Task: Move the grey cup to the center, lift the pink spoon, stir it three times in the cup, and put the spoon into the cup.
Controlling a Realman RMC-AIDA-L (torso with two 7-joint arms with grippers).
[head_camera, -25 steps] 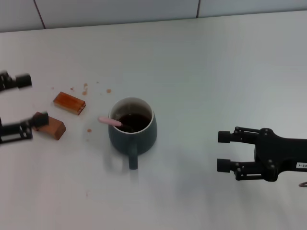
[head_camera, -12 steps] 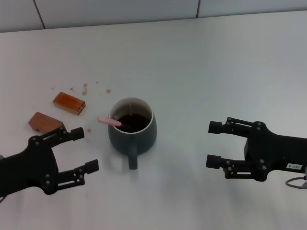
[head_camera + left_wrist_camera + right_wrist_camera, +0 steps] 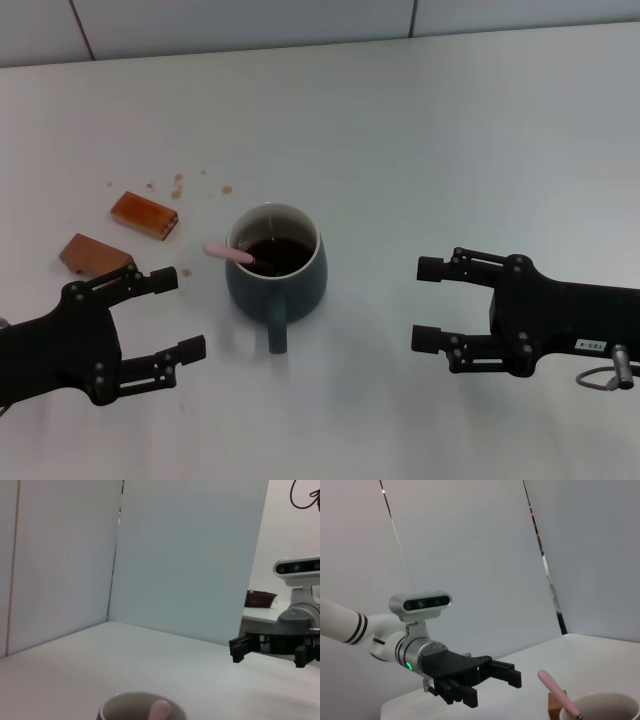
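A white table (image 3: 420,130) carries the grey cup (image 3: 277,275), two brown blocks (image 3: 145,215) and crumbs (image 3: 178,183).

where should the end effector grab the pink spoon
Probably by the pink handle end, which sticks out past the rim on the robot's left side of the cup. Come from above or the left, since the spoon's bowl sits down in the dark liquid.

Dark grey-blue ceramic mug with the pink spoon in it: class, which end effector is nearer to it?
Left. The left end effector sits open just beside the mug; the right end effector, also open, is farther off on the opposite side.
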